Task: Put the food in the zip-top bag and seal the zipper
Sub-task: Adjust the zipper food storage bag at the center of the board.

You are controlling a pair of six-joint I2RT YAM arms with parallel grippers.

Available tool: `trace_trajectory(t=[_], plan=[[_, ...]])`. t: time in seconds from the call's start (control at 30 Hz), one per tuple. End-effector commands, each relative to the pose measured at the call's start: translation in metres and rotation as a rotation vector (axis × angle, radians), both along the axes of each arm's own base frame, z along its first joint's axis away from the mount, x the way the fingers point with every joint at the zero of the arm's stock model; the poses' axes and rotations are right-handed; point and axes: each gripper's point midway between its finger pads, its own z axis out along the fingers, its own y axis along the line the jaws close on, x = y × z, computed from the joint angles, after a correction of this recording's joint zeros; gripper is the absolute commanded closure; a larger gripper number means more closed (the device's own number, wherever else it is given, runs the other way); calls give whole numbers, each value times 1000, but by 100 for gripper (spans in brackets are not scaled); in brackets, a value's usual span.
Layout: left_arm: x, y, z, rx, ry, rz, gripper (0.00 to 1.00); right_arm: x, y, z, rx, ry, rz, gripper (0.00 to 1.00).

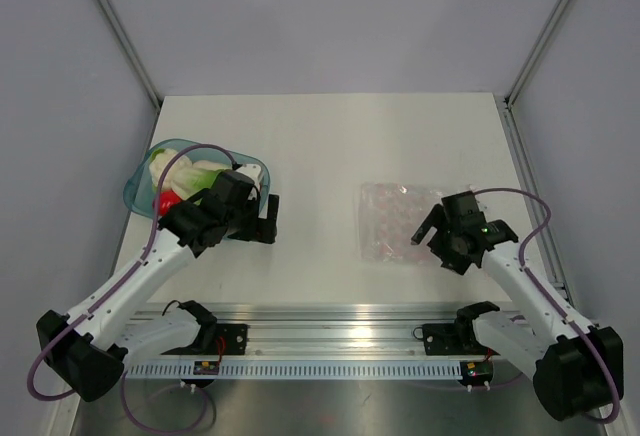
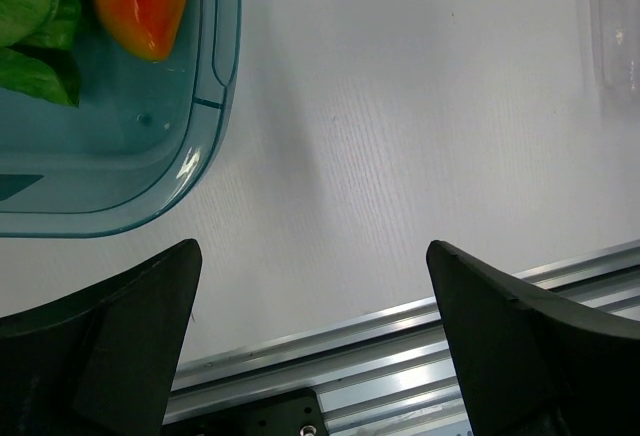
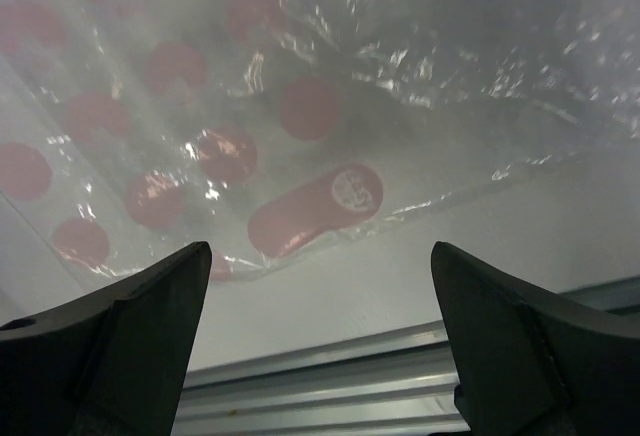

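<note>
Now | left gripper point(image 1: 264, 218) jaws apart, empty, just beside the bowl point(image 1: 133, 191) holding the food point(image 1: 182, 172) | right gripper point(image 1: 431, 228) spread wide over the zip-top bag point(image 1: 392, 218) | best bet: pinch one film layer, lift mouth open first

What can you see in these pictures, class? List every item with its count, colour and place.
table: one, white, under everything
bowl: one, translucent teal, left side of the table
food: several pieces, cream, green and red-orange, in the bowl
zip-top bag: one, clear with pink dots, lying flat right of centre
rail: one, silver, along the near edge
arms: two, white with black joints, left arm and right arm
left pincer: one, black, open, beside the bowl
right pincer: one, black, open, by the bag's right side
</note>
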Motion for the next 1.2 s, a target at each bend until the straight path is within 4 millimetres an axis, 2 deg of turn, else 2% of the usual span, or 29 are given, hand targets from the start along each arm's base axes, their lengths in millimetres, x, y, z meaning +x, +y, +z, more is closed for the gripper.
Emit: trace_trajectory(t=[0.0, 0.1, 0.2, 0.4, 0.43, 0.5, 0.53, 0.6, 0.63, 0.67, 0.73, 0.8, 0.83, 0.9, 0.93, 1.0, 1.03, 1.07, 1.1, 1.13, 1.17], plan=[[3, -8, 8, -40, -33, -16, 1, -16, 38, -8, 140, 46, -25, 1], [2, -6, 9, -37, -37, -15, 1, -20, 60, -16, 235, 59, -35, 1], [2, -6, 10, -39, -39, -12, 1, -11, 68, -18, 281, 22, -59, 0], [2, -5, 9, -47, -55, -7, 1, 28, 70, -10, 264, -136, -49, 1], [2, -5, 10, -49, -57, -7, 1, 44, 76, -6, 280, -182, -40, 0], [3, -4, 10, -47, -64, -7, 1, 63, 88, -2, 306, -232, -1, 1], [3, -4, 11, -47, -68, -6, 1, 84, 102, 4, 343, -274, 23, 0], [4, -4, 11, -46, -73, -3, 1, 100, 127, 10, 364, -295, 110, 1], [5, -5, 11, -47, -71, -3, 1, 123, 146, 20, 378, -323, 150, 1], [5, -6, 10, -49, -70, -5, 1, 121, 169, 23, 385, -314, 242, 0], [6, -7, 13, -56, -70, -1, 1, 133, 197, 35, 385, -298, 325, 1], [7, -7, 16, -60, -77, 3, 1, 129, 214, 45, 373, -311, 414, 1], [8, -8, 18, -62, -82, 8, 1, 128, 215, 57, 374, -333, 434, 1], [9, -8, 21, -65, -88, 13, 1, 126, 202, 63, 303, -364, 444, 1], [9, -8, 22, -67, -89, 14, 1, 118, 187, 67, 247, -356, 431, 0], [10, -9, 24, -69, -91, 12, 1, 124, 145, 65, 81, -370, 351, 0], [10, -9, 25, -69, -92, 10, 1, 115, 119, 62, 21, -332, 306, 0], [10, -9, 26, -68, -93, 10, 1, 116, 92, 59, -25, -317, 235, 1], [11, -9, 26, -67, -94, 10, 1, 115, 72, 57, -32, -298, 185, 1], [11, -8, 26, -62, -95, 14, 1, 112, 27, 50, -40, -280, 68, 1], [12, -6, 25, -54, -101, 24, 1, 108, 14, 48, -18, -279, 43, 1]])
